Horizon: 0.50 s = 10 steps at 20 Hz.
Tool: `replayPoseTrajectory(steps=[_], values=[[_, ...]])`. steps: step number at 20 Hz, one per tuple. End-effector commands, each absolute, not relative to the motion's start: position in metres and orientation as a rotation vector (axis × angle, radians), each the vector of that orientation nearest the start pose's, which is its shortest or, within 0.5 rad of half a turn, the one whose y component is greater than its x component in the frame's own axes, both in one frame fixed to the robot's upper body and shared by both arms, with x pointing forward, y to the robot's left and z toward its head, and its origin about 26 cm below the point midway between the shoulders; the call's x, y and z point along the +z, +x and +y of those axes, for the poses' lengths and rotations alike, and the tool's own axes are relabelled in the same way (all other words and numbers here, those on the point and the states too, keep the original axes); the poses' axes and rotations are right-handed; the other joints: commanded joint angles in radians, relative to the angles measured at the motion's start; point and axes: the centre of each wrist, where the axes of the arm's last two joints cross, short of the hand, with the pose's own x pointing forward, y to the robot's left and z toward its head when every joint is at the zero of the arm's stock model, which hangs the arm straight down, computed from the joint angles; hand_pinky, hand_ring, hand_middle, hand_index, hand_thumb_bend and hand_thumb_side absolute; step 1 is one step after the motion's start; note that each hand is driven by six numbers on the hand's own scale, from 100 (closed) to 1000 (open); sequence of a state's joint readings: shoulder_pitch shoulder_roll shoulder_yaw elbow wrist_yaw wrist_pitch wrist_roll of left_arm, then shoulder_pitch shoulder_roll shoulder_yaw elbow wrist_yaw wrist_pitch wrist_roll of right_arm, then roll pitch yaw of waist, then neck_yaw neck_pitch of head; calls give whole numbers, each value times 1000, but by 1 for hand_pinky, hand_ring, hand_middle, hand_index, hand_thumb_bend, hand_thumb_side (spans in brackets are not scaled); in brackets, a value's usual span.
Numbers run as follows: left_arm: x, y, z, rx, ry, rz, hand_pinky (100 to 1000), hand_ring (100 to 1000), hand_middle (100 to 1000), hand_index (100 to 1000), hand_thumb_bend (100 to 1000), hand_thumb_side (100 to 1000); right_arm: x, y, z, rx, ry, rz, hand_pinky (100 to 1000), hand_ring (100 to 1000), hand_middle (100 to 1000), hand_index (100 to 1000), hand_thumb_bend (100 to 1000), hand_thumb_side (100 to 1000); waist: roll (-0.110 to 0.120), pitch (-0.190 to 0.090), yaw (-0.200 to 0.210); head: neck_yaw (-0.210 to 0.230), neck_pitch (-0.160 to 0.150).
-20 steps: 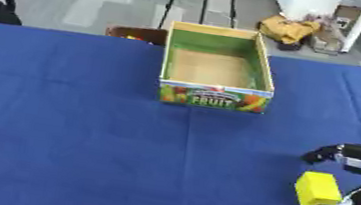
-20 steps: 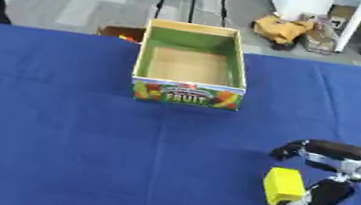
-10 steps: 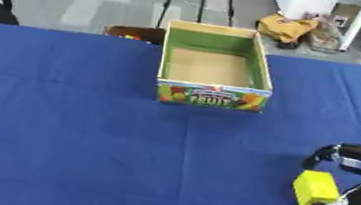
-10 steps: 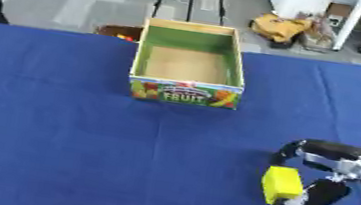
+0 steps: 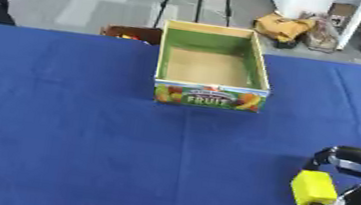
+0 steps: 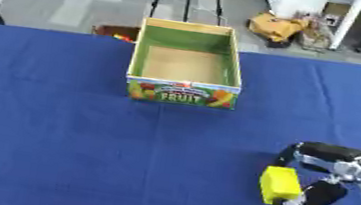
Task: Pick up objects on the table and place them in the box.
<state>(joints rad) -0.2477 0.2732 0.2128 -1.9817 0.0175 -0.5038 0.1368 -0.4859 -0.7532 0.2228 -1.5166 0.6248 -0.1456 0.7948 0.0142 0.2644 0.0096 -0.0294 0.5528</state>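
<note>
Yellow block: looks rigid, light; your right hand fingers curl around its flat sides, near-right of the box.

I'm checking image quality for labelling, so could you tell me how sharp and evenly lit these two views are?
Left eye view: soft throughout, the box label barely legible; even light, no glare. Right eye view: the right hand is smeared beside the yellow block, and shadows on the blue cloth are faint.

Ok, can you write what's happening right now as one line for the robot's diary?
stage: grasping | right hand: curled round yellow block, on blue table | box: empty | left hand: not in view
</note>
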Motion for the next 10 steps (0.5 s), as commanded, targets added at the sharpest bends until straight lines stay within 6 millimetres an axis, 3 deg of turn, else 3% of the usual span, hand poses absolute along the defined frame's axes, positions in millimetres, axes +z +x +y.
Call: replayPoseTrajectory(steps=[1,10], values=[[199,291,310,83,-408,3452,593,706,849,979,100,1000,197,370,-344,1798,-637,-1049,911,888,704,804,420,413,1,-12,-1,-6,-8],[199,291,309,78,-405,3453,593,707,849,979,100,1000,200,370,-342,1765,-670,-1108,878,827,576,720,297,389,2,-10,0,-8,-8]])
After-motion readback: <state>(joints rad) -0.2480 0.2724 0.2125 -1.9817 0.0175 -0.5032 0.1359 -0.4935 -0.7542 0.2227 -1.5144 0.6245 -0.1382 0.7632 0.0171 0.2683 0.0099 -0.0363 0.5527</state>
